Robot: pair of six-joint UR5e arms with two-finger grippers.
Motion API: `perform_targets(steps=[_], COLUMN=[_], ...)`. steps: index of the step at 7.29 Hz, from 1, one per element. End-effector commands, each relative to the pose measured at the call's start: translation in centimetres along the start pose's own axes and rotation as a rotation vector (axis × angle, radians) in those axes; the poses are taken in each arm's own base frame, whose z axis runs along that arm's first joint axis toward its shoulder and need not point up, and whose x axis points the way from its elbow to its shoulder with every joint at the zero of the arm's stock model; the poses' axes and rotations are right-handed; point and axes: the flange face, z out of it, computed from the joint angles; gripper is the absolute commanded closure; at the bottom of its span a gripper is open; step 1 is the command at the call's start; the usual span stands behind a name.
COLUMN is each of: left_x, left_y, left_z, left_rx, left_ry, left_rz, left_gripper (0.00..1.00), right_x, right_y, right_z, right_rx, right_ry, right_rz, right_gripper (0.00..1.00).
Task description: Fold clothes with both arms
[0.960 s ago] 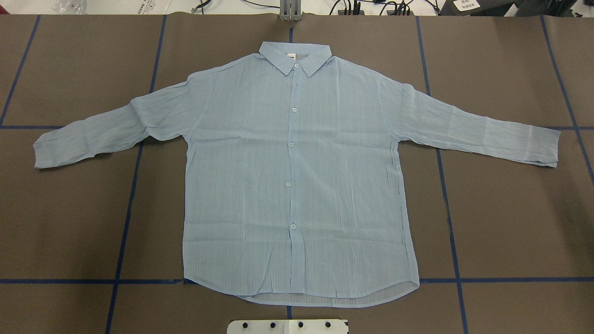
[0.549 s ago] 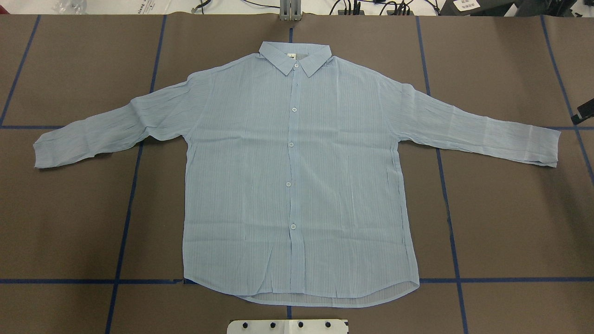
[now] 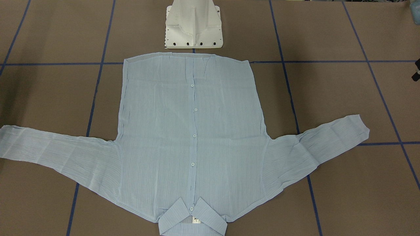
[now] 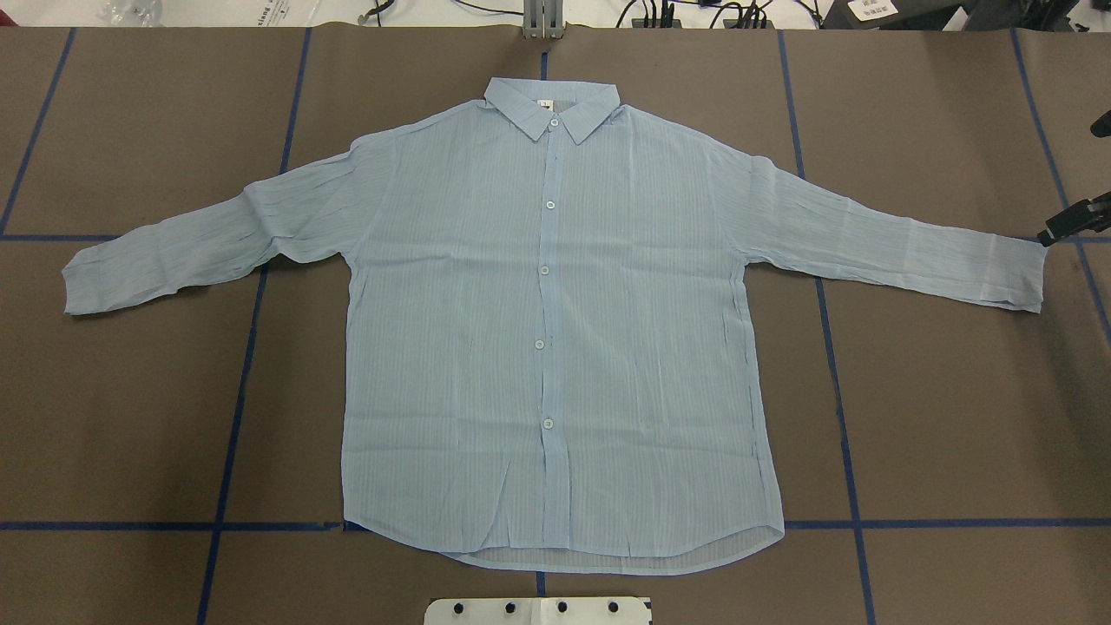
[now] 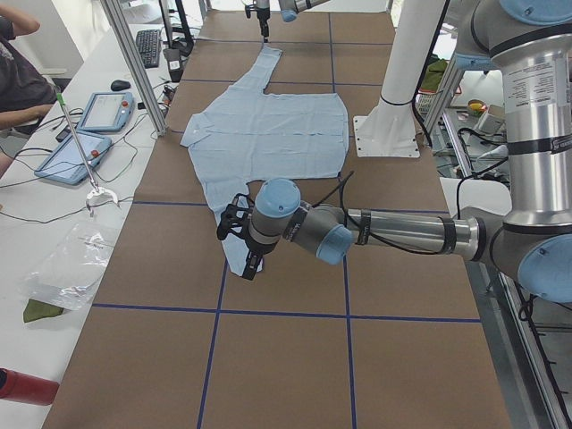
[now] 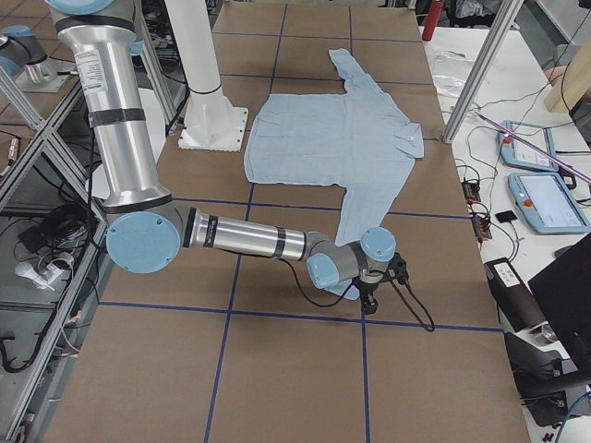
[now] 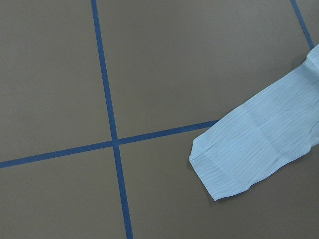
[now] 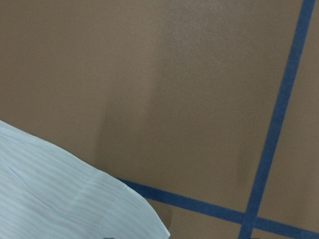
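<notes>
We've got our left arm (image 5: 402,234) stretched out low, approx. horizontal, wrist bent so the left gripper (image 5: 249,264) points down; can't tell how its jaws stand. Our right arm (image 6: 245,240) is stretched out the same way, with the right gripper (image 6: 368,305) pointing down. Overhead view shows only its black tips at the frame edge, so jaw state is unclear.

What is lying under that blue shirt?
The shirt lies flat on the brown table, crossing blue tape lines that vanish beneath it. Nothing bulges through, but whatever the cloth covers cannot be seen.
</notes>
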Motion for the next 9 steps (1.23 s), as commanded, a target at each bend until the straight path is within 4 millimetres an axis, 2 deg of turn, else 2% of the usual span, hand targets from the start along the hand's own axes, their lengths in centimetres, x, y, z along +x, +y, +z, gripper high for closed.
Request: perform_targets(steps=[1, 2, 5, 6, 7, 9], left_x=[0.1, 0.1, 0.1, 0.1, 0.1, 0.1], left_y=[0.1, 0.1, 0.1, 0.1, 0.1, 0.1], left_z=[0.0, 0.0, -0.1, 0.0, 0.0, 0.0], left_rx=[-0.002, -0.003, -0.002, -0.003, -0.003, -0.003], left_ry=[0.009, 0.012, 0.012, 0.012, 0.012, 0.012], left_rz=[0.000, 0.000, -0.001, 0.000, 0.000, 0.000], left_gripper=[0.00, 0.00, 0.00, 0.00, 0.00, 0.00], right_x=[0.2, -0.3, -1.1, -1.2, -1.1, -1.3], right_y=[0.7, 0.8, 0.5, 0.6, 0.6, 0.3], right_z=[1.0, 1.8, 2.4, 2.6, 2.5, 2.5], right_rx=[-0.018, -0.034, -0.041, -0.044, -0.043, -0.040], right_ry=[-0.001, 0.000, 0.002, 0.002, 0.002, 0.010], right_rz=[0.004, -0.002, -0.011, -0.013, -0.011, -0.017], right_gripper=[0.12, 0.14, 0.21, 0.27, 0.38, 0.43])
